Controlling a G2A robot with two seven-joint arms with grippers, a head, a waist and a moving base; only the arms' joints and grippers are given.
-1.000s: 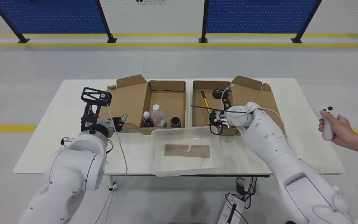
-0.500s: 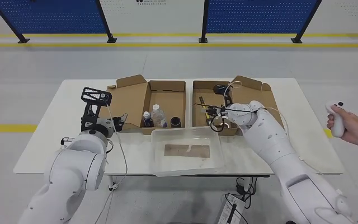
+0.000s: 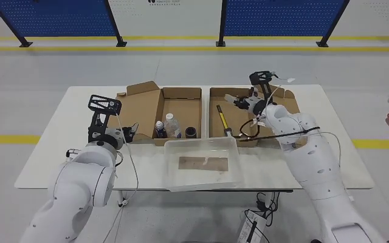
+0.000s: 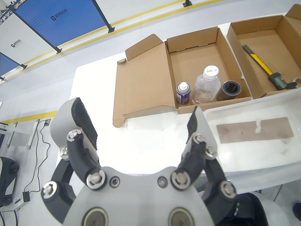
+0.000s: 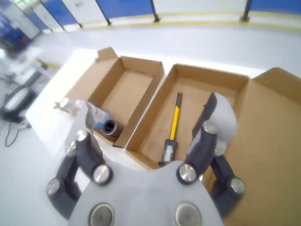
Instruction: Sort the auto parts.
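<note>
The white table (image 3: 61, 140) carries two open cardboard boxes side by side at its middle, with a clear plastic tray (image 3: 176, 167) just near of them, touching their near walls. A brown rectangle lies on the tray's floor.

The left box (image 4: 197, 55) holds three things along its near wall: a water bottle (image 4: 205, 84) standing upright, a black cylinder (image 4: 231, 90) just right of it and a blue spray can (image 4: 183, 94) just left. The right box (image 5: 200, 88) holds a yellow digital caliper (image 5: 172, 128) lying flat along its left wall, display end nearest.

The left claw (image 4: 136, 108) hangs over bare table left of the boxes, its fingers spread wide with nothing between them. The right claw (image 5: 147, 104) hovers above the right box, likewise spread and holding nothing, with that box's raised lid flap just beside it.

Most likely trouble, as I judge it: should the right claw descend here, a finger may catch the flap or the box wall and drag the light cardboard, shoving its neighbour. The caliper lies thin and flat near a wall, so a pinch could slip. Any nudge to the left box may topple the upright bottle onto the can.
</note>
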